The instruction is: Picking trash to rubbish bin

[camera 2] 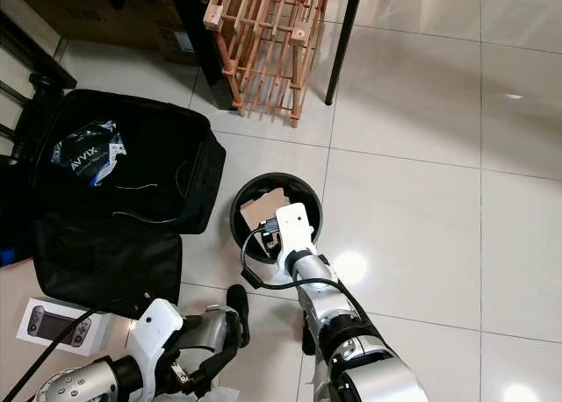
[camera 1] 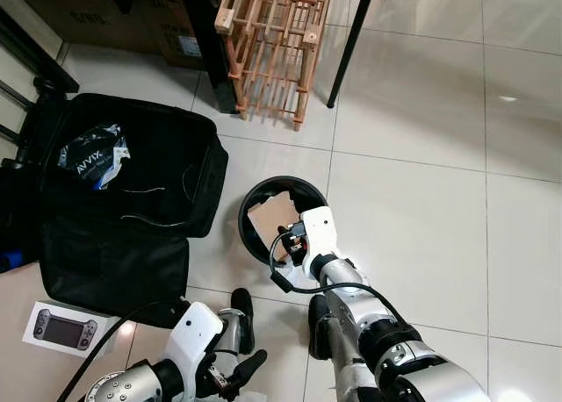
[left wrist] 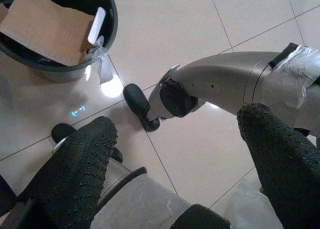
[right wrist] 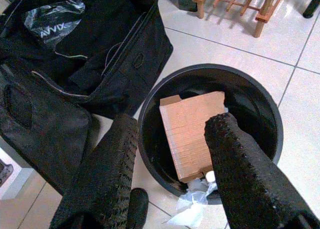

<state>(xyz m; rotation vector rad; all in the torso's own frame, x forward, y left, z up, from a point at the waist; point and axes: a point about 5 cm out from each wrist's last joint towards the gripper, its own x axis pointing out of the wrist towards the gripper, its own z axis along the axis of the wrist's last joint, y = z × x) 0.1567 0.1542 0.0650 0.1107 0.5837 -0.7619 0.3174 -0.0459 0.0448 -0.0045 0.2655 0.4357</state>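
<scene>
- Brown cardboard (right wrist: 191,133) is seen lying inside the black rubbish bin (camera 1: 255,200), so the drop step is judged done.
- The right gripper (right wrist: 170,159) is held above the bin, fingers spread and empty.
- The left gripper (left wrist: 175,154) is spread, empty, low.
- Withdrawal is called for next; white scraps (right wrist: 192,209) at the rim may be collected.

Cardboard (right wrist: 192,134) in bin (camera 1: 252,204), bag (camera 1: 132,200) to its left

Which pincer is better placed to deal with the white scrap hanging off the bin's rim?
Probably the right pincer: it hangs open over the black bin, the white scrap just beneath it. The left pincer is open, low by the robot's feet.
</scene>
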